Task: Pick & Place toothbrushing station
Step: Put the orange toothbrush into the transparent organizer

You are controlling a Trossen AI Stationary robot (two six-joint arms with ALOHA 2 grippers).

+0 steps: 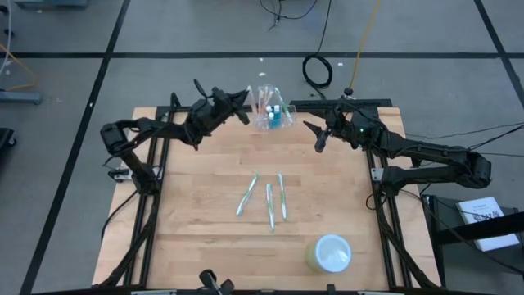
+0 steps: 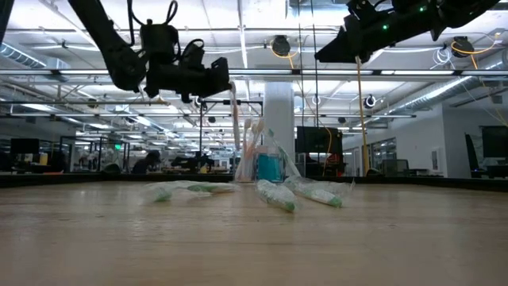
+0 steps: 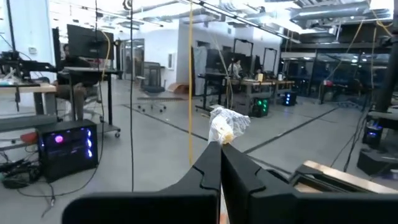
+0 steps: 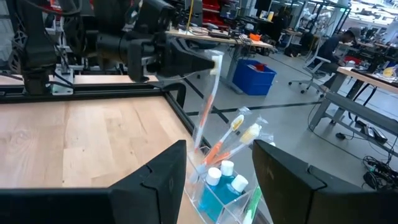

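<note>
The toothbrushing station (image 1: pixel 271 115), a clear plastic holder with wrapped brushes and white-capped blue bottles in it, stands on the table's far middle (image 4: pixel 221 186) (image 2: pixel 266 165). My left gripper (image 1: pixel 246 111) (image 4: pixel 210 62) (image 2: pixel 228 83) is up beside its left side, shut on a wrapped toothbrush (image 4: pixel 205 109) that slants down toward the holder. My right gripper (image 1: pixel 315 135) (image 4: pixel 217 168) hovers open, to the right of the station and above it, touching nothing. Three wrapped toothbrushes (image 1: pixel 268 201) lie flat on the table's middle. My left gripper pinches the wrapped toothbrush near its upper end (image 4: pixel 215 63) between its two fingertips. The fingers come about level from the table's left and lie across the brush. The wrapped head (image 3: pixel 227 123) sticks up past the fingertips. The handle (image 2: pixel 236 127) hangs down toward the station; its lower end is hidden among the other brushes.
A pale round tub with a white lid (image 1: pixel 332 252) stands at the near right. The loose toothbrushes (image 2: pixel 278 193) lie between the station and the near edge. Bare wood (image 1: pixel 196 221) shows on the near left.
</note>
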